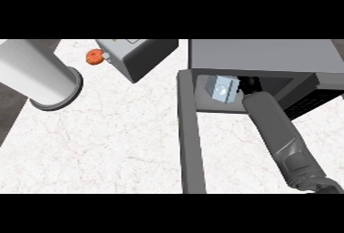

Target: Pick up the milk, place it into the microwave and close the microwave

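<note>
White marbled stone makes up the surface (121,150) we look down on. At its upper right stands the grey microwave (262,54), its door (190,145) swung open and seen edge-on as a long grey bar running toward us. At upper left a white cylinder (33,73) stands on a grey base. Our right forearm (275,132) reaches from the lower right edge into the microwave's opening. A grey box (141,59) sits at the top, left of the microwave. The milk (222,87) is inside the microwave, near its left wall. Our right hand (250,83) shows just beside it, mostly hidden; whether it is closed on the milk or spread we cannot tell. A small orange thing (93,56) lies left of the box.
</note>
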`<action>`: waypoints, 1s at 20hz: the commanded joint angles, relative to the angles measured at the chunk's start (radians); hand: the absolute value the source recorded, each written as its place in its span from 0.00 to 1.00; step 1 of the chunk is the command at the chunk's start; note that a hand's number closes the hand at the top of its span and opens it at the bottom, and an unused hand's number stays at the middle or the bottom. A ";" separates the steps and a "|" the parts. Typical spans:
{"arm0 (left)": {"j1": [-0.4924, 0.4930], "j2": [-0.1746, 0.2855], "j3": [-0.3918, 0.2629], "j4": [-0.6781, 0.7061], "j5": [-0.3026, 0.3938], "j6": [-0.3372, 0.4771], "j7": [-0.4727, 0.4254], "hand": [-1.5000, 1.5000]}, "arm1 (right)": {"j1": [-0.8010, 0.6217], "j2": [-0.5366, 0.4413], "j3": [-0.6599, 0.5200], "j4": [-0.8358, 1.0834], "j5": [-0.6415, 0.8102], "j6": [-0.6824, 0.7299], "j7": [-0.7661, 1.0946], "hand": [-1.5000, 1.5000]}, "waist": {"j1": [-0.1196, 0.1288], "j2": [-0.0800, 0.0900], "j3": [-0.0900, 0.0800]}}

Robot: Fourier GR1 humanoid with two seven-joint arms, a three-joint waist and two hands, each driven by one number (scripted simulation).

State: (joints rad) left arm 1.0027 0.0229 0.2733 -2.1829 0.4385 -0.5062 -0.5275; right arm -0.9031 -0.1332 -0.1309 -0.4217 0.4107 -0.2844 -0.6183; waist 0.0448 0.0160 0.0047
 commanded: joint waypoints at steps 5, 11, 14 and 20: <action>-0.096 0.034 0.011 0.054 0.009 0.005 0.033 0.00 | -0.104 -0.030 -0.078 0.156 0.008 -0.234 0.085 1.00 | 0.040 0.022 -0.003; -0.158 0.065 0.026 0.090 -0.013 0.007 0.041 0.00 | -0.139 -0.037 -0.123 0.190 -0.012 -0.331 0.054 0.00 | 0.070 0.038 -0.002; -0.157 0.062 0.028 0.052 -0.017 0.018 0.050 0.00 | -0.156 -0.053 -0.084 0.244 0.044 -0.388 0.084 0.00 | 0.080 0.037 -0.002; -0.205 0.087 0.011 0.077 -0.030 -0.003 0.064 0.00 | -0.171 -0.066 -0.100 0.280 0.024 -0.260 0.042 0.00 | 0.082 0.040 0.000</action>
State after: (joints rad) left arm 0.8147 0.0933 0.2860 -2.1143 0.4057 -0.4903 -0.4660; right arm -1.0563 -0.1881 -0.2237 -0.1674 0.4381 -0.5819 -0.5724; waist 0.1162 0.0536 0.0038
